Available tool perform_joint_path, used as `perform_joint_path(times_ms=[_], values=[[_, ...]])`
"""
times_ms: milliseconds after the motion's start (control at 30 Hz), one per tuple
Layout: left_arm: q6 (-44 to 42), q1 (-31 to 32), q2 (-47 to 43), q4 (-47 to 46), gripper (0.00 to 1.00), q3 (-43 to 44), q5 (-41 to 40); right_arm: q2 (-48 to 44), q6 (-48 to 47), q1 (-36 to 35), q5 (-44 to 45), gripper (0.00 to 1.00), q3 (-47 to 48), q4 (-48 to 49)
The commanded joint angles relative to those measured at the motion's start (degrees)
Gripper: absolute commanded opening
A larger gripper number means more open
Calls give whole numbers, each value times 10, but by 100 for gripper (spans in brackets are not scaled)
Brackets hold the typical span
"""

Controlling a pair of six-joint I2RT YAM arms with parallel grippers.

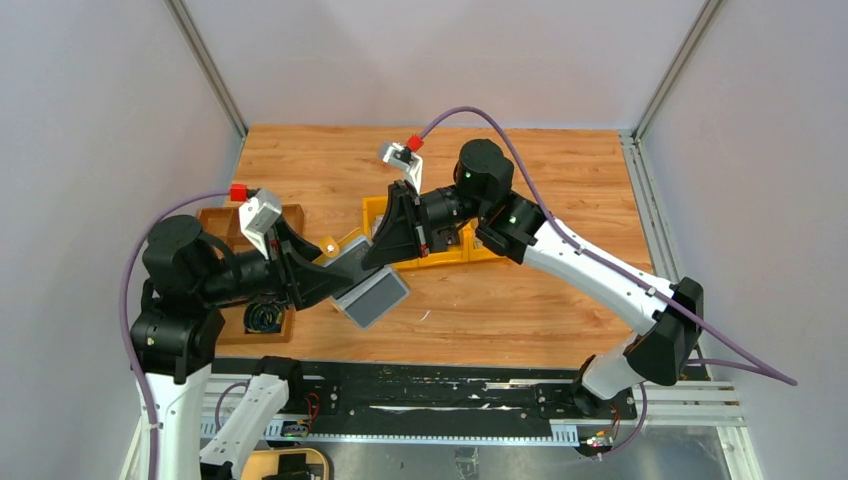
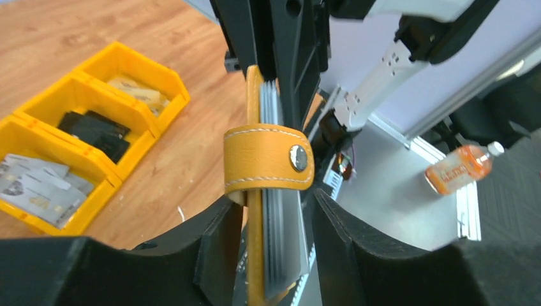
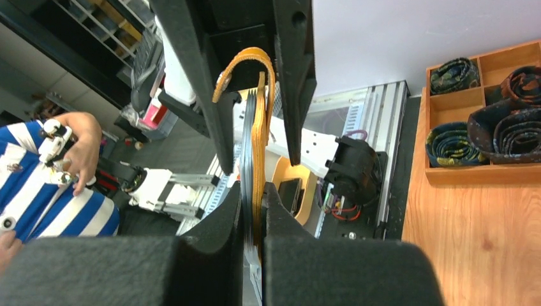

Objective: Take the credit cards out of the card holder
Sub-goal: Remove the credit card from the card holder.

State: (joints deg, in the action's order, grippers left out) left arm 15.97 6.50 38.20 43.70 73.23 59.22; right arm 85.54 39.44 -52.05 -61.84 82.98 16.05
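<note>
Card holder [image 2: 255,159] in mid-air
Right end effector [image 3: 253,197] clamps it; left end effector [image 2: 271,210] straddles it, grip unclear. Left wrist and top views show snap stud [image 2: 298,157].

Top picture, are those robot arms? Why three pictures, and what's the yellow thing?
Yes, those are two robot arms bolted to a metal frame beside a wooden table. The top picture looks down from above. The other two come from little cameras on each wrist, so you see each claw up close. The right claw pinches the card holder, and the left claw is closing around it. It is a small yellow wallet held in the air, its strap hanging open, with grey cards inside. On the table lie yellow bins and a brown tray.
</note>
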Motion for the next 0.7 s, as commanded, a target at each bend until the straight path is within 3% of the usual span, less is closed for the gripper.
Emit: perform_joint_path(times_ms=[0, 100, 367, 533, 667], values=[[-83, -1, 19, 100, 46, -8, 72, -6, -144, -12, -37, 0, 56, -194], [-74, -1, 27, 101, 38, -9, 93, 0, -187, -16, -46, 0, 80, -250], [-69, -1, 31, 102, 37, -12, 100, 30, -234, -23, -60, 0, 140, -317], [-68, -1, 39, 102, 12, -2, 92, 45, -261, -31, -63, 0, 165, -348], [-65, -1, 41, 95, 0, 9, 88, 48, -267, -30, -54, 0, 166, -351]])
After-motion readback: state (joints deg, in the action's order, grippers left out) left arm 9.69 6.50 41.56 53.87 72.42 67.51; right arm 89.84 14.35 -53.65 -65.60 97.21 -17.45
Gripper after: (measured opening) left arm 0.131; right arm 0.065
